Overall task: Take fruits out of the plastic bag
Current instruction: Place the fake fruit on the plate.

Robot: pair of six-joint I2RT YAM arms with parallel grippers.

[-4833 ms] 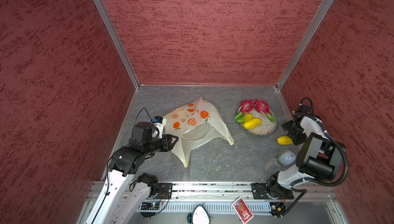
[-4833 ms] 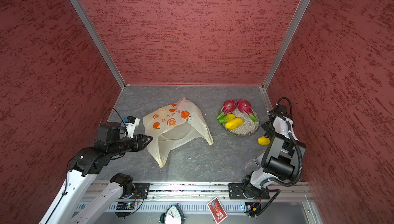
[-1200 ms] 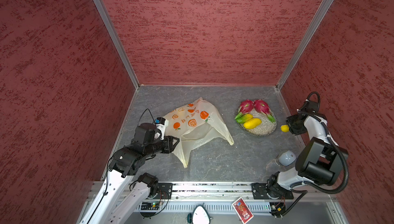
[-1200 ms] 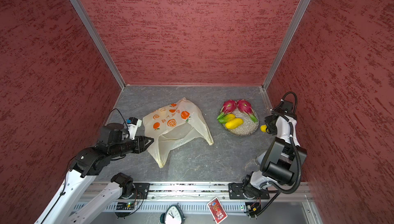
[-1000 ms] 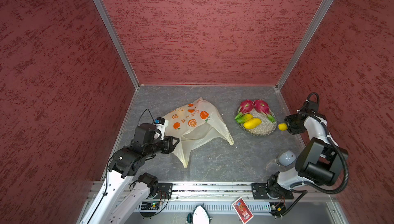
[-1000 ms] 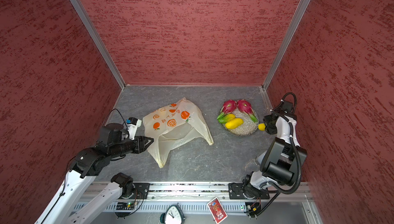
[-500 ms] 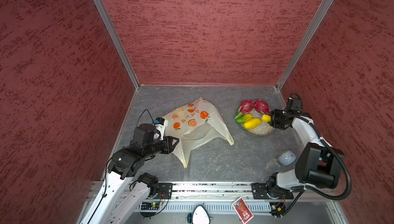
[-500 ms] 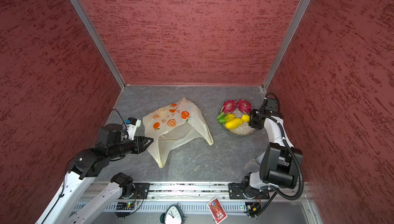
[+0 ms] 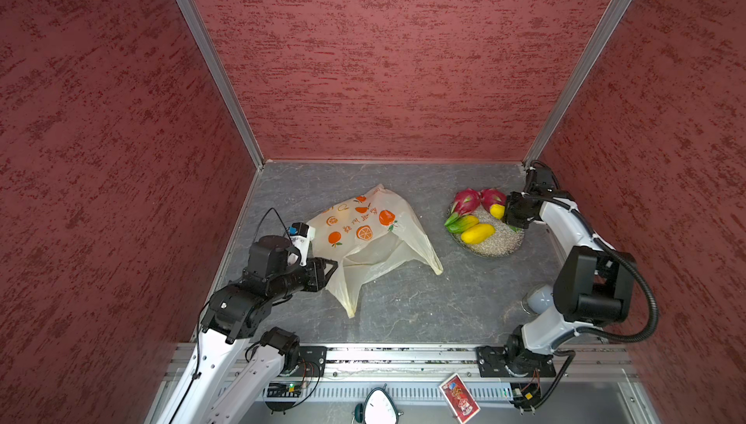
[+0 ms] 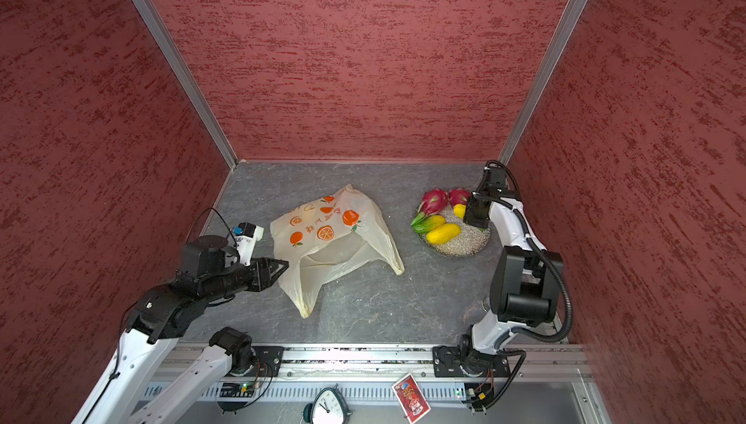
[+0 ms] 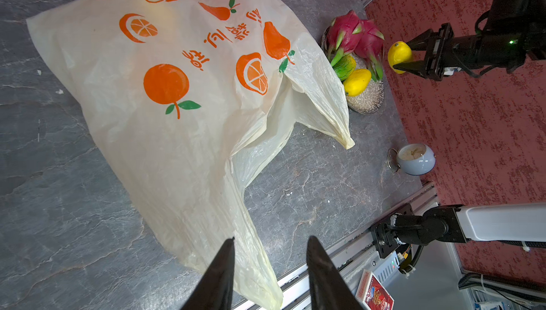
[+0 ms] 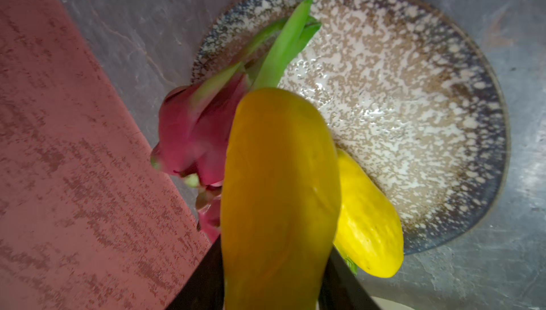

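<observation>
The plastic bag (image 9: 363, 232) (image 10: 323, 232) (image 11: 177, 87) lies slumped on the grey floor, mouth toward the front. My left gripper (image 9: 334, 266) (image 10: 284, 266) (image 11: 270, 239) stands open at its front left loop, and the film runs under one finger. My right gripper (image 9: 504, 212) (image 10: 464, 211) (image 12: 274, 246) is shut on a yellow fruit (image 9: 497, 211) (image 11: 399, 54) (image 12: 280, 175), held just over the speckled plate (image 9: 500, 242) (image 12: 413, 87). On the plate lie two pink dragon fruits (image 9: 466, 202), a yellow mango (image 9: 477, 233) and a green-yellow mango (image 9: 462, 224).
A pale blue alarm clock (image 11: 415, 159) (image 9: 539, 297) lies on the floor at the front right, behind my right arm. Red walls close in the back and both sides. Past the front rail lie a red card pack (image 9: 460, 397) and another clock (image 9: 377, 406).
My right arm has carried the yellow fruit from the floor right of the plate to over the plate beside the dragon fruits. The left arm has hardly moved.
</observation>
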